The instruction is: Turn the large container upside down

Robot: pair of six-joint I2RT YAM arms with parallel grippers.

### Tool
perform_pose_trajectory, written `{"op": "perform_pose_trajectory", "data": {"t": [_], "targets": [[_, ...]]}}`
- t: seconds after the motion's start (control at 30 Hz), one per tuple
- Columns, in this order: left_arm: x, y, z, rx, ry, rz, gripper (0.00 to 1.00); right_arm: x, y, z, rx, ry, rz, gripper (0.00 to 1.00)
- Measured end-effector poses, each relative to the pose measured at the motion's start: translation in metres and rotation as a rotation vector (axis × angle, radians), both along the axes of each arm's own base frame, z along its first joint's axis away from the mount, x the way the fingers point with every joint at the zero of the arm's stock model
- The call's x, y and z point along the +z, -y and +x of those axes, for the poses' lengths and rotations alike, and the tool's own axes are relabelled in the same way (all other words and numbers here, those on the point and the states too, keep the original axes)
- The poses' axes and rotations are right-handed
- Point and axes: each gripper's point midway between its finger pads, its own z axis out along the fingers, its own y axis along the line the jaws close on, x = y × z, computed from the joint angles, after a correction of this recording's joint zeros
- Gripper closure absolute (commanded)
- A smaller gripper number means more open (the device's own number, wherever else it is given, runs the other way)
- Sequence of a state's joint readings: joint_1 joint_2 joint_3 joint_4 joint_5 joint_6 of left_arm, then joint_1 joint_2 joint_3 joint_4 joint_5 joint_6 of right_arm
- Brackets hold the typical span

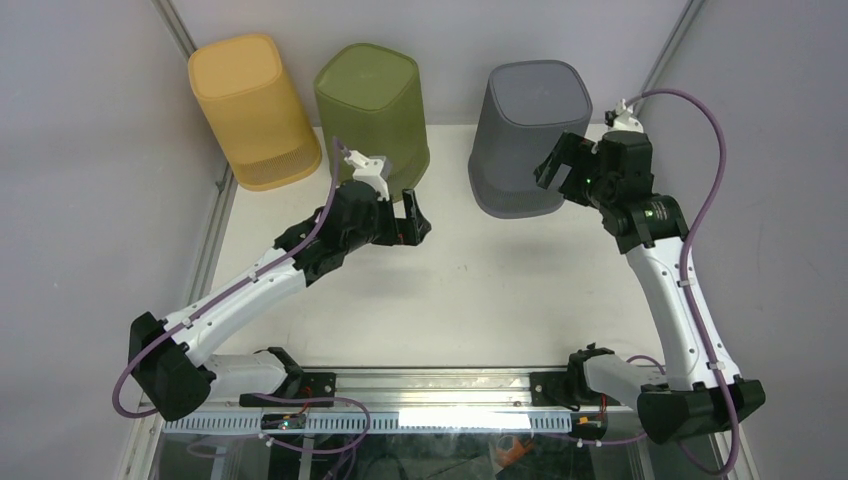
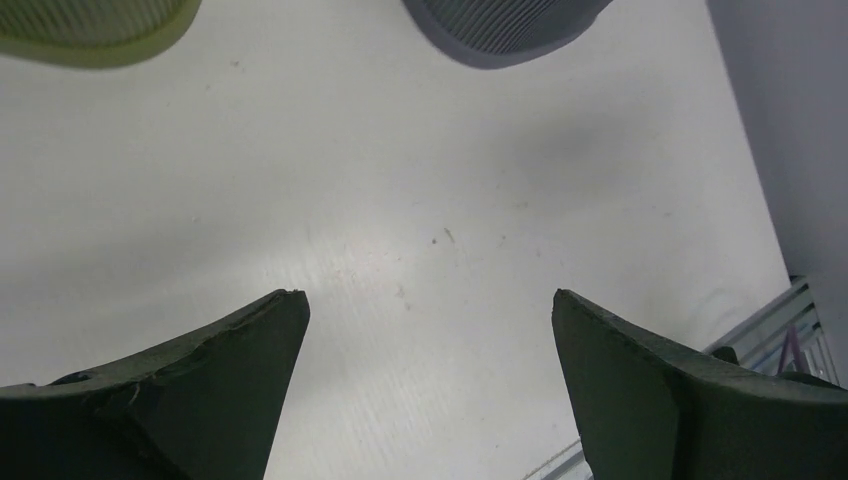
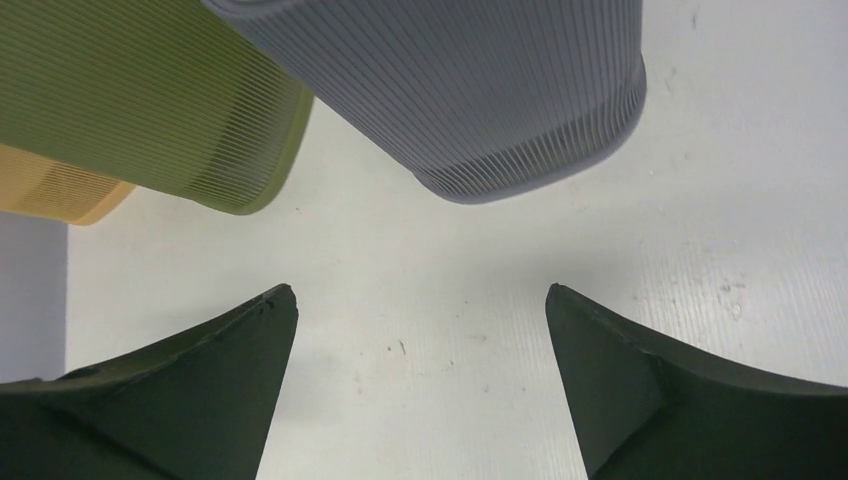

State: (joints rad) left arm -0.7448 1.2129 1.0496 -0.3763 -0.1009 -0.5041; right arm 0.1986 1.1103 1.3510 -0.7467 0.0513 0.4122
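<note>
A large grey ribbed container (image 1: pixel 525 135) stands at the back right of the table with its closed base up and its wider rim down. The right wrist view shows its rim (image 3: pixel 520 165) on the table just ahead of the fingers. My right gripper (image 1: pixel 553 172) hangs beside its right flank, open and empty (image 3: pixel 420 300), apart from the container. My left gripper (image 1: pixel 412 215) hovers over the middle of the table, open with only bare table between its fingers (image 2: pixel 430 300).
A green container (image 1: pixel 372 115) and an orange container (image 1: pixel 253 110) of about the same size stand base-up at the back, left of the grey one. Grey walls close in both sides. A metal rail (image 1: pixel 440 385) runs along the near edge.
</note>
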Motion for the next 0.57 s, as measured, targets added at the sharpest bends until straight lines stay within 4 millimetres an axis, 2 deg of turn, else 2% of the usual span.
{"op": "perform_pose_trajectory", "data": {"t": [0.2,0.57], "targets": [[-0.032,-0.018,-0.010,0.070,-0.100,0.061,0.01,-0.037,0.007,-0.007,-0.037,-0.096,-0.022,0.01],[-0.044,-0.021,-0.012,0.083,-0.143,0.091,0.01,-0.036,0.009,-0.009,-0.052,-0.091,-0.017,0.01]]}}
